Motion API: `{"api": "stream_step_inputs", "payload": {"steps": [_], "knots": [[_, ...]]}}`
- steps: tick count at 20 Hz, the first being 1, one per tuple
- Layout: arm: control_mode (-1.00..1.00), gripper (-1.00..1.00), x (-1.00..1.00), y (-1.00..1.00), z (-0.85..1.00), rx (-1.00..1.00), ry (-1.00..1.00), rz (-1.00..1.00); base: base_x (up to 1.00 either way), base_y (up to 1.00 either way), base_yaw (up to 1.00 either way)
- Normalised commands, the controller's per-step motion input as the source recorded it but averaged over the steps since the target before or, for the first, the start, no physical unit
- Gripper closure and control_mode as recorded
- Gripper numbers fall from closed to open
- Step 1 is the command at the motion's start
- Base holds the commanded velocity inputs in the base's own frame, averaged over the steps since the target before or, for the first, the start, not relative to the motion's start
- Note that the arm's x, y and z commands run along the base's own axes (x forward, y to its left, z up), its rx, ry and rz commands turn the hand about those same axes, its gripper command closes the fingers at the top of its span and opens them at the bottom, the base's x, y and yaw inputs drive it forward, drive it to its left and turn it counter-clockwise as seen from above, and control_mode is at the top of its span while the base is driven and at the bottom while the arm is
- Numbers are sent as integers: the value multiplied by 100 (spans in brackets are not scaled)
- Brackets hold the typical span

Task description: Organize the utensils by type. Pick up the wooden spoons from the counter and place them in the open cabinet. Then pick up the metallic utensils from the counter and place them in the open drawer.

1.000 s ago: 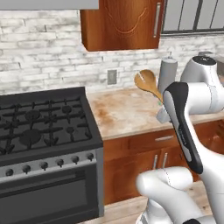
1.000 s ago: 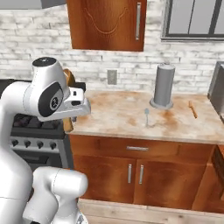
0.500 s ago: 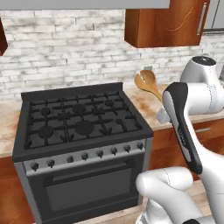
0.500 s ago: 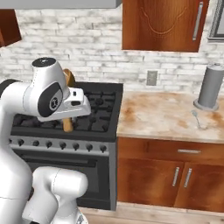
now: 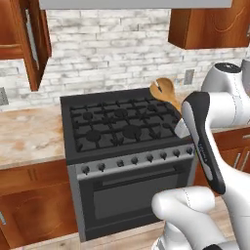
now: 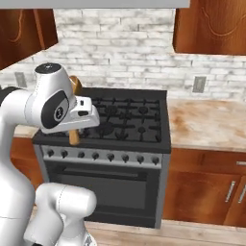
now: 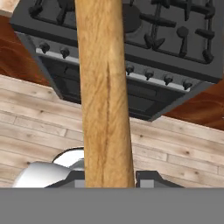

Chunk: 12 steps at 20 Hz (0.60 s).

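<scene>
A wooden spoon (image 5: 164,91) stands nearly upright above the right side of the black stove, round bowl up. My gripper (image 7: 109,178) is shut on its long handle (image 7: 105,109), which runs up the middle of the hand view. From the right base view the spoon's bowl (image 6: 75,84) peeks out behind the arm and the handle's end (image 6: 73,138) hangs below the hand (image 6: 82,114). The open cabinet (image 5: 10,29) is at the upper left, its door (image 5: 35,46) swung out. The metallic utensils and the drawer are out of view.
A black gas stove (image 5: 122,124) with an oven below fills the middle. The counter (image 5: 27,136) lies left of it, and another stretch of the counter (image 6: 206,122) lies to its right. Closed wall cabinets (image 5: 210,24) hang at the upper right. Below is wood plank floor (image 7: 175,148).
The whole picture has slid to the right because the base drove left: the stove has come to the middle and the open cabinet has come into view. The spoon stays in the gripper.
</scene>
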Motion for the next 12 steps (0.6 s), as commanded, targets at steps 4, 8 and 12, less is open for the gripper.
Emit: {"api": "stream_step_inputs", "payload": {"steps": [4,8,12], "knots": [[100,100,0,0,0,0,0,0,-17,89,0],[100,100,0,0,0,0,0,0,-8,94,0],[100,100,0,0,0,0,0,0,-17,93,0]]}}
